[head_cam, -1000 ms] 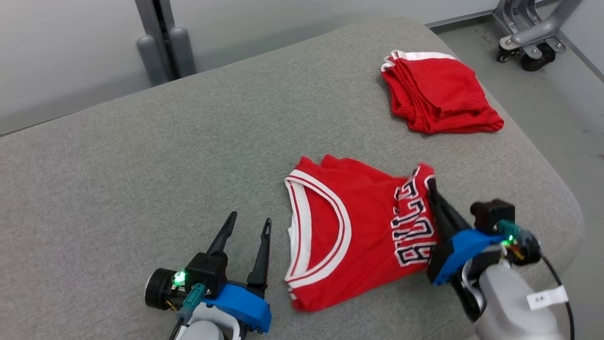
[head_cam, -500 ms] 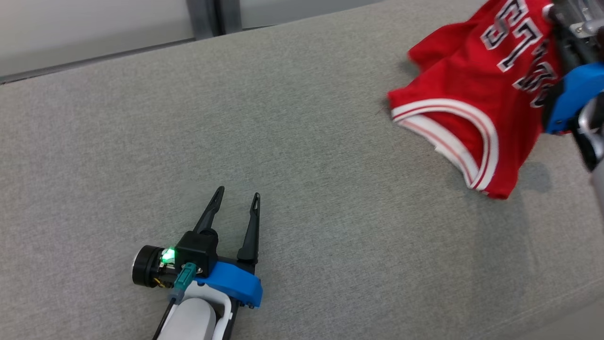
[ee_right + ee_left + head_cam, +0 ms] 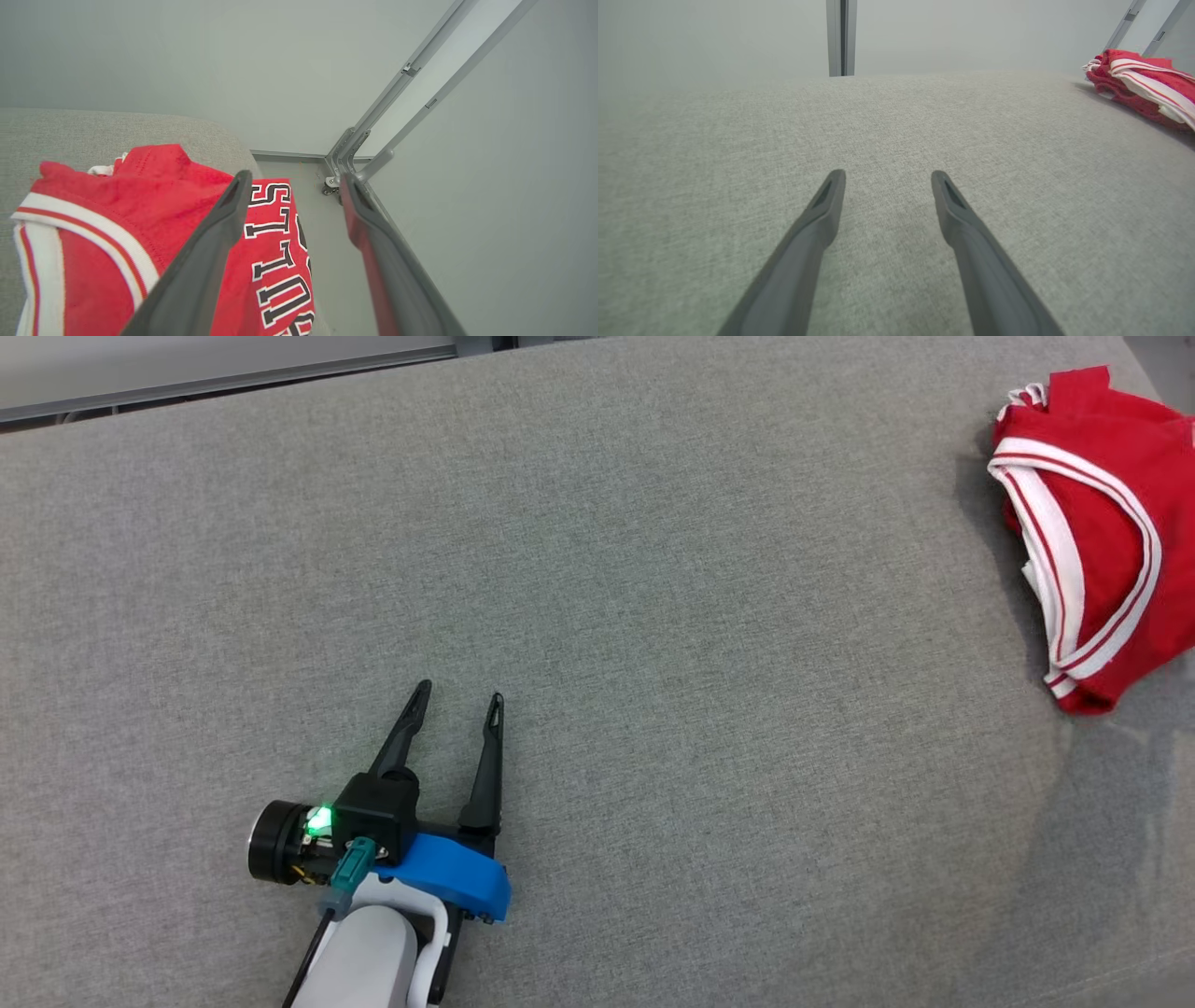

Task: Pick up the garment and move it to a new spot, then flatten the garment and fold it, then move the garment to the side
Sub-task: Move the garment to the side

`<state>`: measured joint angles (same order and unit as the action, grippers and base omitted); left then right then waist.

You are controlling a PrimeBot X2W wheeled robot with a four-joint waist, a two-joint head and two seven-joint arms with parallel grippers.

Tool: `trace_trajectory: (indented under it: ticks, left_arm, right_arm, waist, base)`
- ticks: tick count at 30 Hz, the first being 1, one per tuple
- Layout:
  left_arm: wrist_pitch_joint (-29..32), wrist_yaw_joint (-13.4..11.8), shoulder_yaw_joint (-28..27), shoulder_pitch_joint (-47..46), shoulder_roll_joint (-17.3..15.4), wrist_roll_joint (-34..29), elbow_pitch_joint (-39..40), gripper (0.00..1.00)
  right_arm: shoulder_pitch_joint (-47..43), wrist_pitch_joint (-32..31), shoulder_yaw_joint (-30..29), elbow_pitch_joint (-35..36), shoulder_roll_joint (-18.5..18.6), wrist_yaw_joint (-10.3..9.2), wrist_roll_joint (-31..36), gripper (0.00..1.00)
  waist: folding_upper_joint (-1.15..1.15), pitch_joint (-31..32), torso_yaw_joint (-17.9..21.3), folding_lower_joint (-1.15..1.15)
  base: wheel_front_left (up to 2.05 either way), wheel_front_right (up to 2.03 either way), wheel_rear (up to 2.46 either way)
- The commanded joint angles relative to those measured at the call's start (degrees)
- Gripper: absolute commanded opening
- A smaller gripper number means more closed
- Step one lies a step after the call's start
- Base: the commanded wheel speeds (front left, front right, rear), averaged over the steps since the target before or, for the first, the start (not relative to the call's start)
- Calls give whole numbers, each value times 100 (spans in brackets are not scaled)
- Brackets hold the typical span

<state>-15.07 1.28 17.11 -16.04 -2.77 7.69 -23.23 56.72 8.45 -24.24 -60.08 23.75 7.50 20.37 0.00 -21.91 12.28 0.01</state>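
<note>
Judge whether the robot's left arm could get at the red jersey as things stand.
Probably only at a long stretch. Nothing blocks the way: bare grey cushion lies between the open left tool and the red jersey. But the jersey sits at the cushion's far right edge, close by the open right tool.

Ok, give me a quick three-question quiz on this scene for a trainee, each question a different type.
1. True or false: the left gripper holds the red sleeveless jersey with white trim.
2. The jaws of the right gripper stand: A shut, B apart with nothing between, C clamped on cloth.
3. Fill in: on the grey fabric cushion, the jersey lies toward the robot's ____ side.
Key: 1 false; 2 B; 3 right.
</note>
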Motion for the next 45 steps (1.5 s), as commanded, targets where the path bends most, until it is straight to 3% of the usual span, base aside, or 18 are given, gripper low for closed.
trace_trajectory:
  ticks: [1,8,11,16,30,36,45]
  left_arm:
    - [-13,-29,-63,-56,-22,-36,-2,100]
    - [-14,-89,-323,17,-16,-81,70,100]
    - [-14,-63,-382,55,-15,-90,85,100]
    - [-14,-75,-413,103,-15,-59,132,100]
    - [-14,-399,-627,436,-13,258,158,100]
    - [-14,-472,-792,647,-12,413,143,100]
    - [-13,-344,-926,1026,-13,616,-8,100]
  right_arm:
    - [-90,151,-90,49,-142,-2,40,100]
    - [-381,663,-51,217,-1127,-2,-10,100]
    - [-677,677,164,716,-1572,-2,-398,100]
    - [-1525,676,731,1525,-1949,-2,-1189,100]
    - [-3188,678,2057,2631,-2075,-2,-2650,100]
    - [-3542,679,2293,2699,-2077,-1,-2800,100]
    - [-3935,679,2414,2622,-2075,-2,-2791,100]
  waist:
    - [0,17,9,-1]
    - [0,145,7,-1]
    - [0,209,-36,-1]
    - [0,318,-145,-1]
    - [0,920,-577,-1]
    - [0,1250,-783,-1]
    - [0,1725,-1052,-1]
  base:
    - [0,0,0]
    - [0,0,0]
    - [0,0,0]
    - [0,0,0]
    - [0,0,0]
    - [0,0,0]
    - [0,0,0]
